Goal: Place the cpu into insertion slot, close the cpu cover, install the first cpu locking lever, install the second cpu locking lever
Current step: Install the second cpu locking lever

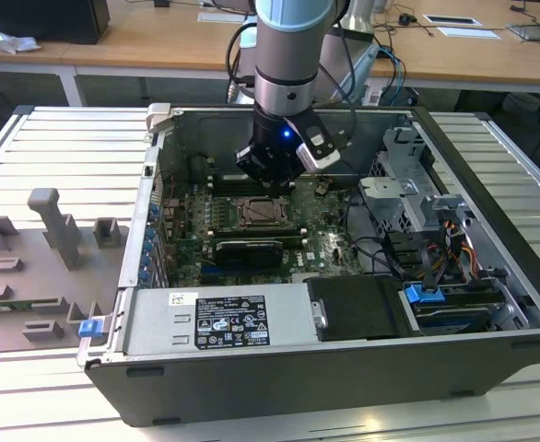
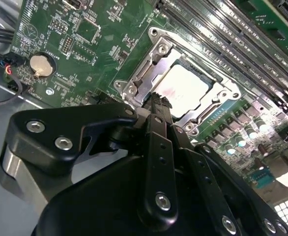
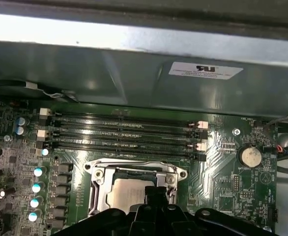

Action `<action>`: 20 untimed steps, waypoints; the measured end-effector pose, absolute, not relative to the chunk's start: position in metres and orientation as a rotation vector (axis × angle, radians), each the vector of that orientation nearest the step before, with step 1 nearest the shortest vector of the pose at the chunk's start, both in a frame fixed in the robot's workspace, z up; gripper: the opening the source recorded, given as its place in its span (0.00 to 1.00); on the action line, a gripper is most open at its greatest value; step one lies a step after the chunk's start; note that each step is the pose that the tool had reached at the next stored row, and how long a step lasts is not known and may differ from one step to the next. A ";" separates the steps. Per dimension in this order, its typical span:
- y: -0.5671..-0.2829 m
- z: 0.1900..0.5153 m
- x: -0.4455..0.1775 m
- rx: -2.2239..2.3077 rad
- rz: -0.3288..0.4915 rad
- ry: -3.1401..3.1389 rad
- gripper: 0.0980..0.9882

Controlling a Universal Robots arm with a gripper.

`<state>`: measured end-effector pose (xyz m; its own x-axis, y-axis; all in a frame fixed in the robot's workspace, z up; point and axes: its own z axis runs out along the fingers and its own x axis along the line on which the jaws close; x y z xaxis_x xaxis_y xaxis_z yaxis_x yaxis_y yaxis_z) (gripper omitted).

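Green motherboard (image 2: 109, 44), gripper-occluded cpu (image 2: 183, 88)

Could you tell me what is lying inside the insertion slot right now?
The cpu lies in the insertion slot, framed by the cpu cover. The gripper hides its near edge.

Arm (image 1: 288, 55): cylindrical wrist link showing a pale blue cap over grey and silver bands, black cables trailing beside it. Wrist housing (image 1: 275, 152): black, a blue light glowing, a silver-and-black camera block sitting alongside. Gripper (image 2: 158, 105): matte black linkage bars displaying silver screw heads, narrow fingers.
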<state>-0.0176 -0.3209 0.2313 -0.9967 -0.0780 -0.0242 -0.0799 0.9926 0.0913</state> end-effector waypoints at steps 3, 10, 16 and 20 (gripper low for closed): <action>-0.321 0.239 -0.018 -0.123 0.144 3.115 0.01; -0.330 0.245 -0.018 -0.124 0.144 3.115 0.01; -0.334 0.245 -0.018 -0.123 0.144 3.115 0.01; -0.335 0.245 -0.018 -0.124 0.144 3.115 0.01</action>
<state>-0.0176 -0.3353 0.2446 -0.9967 -0.0781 -0.0242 -0.0800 0.9926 0.0913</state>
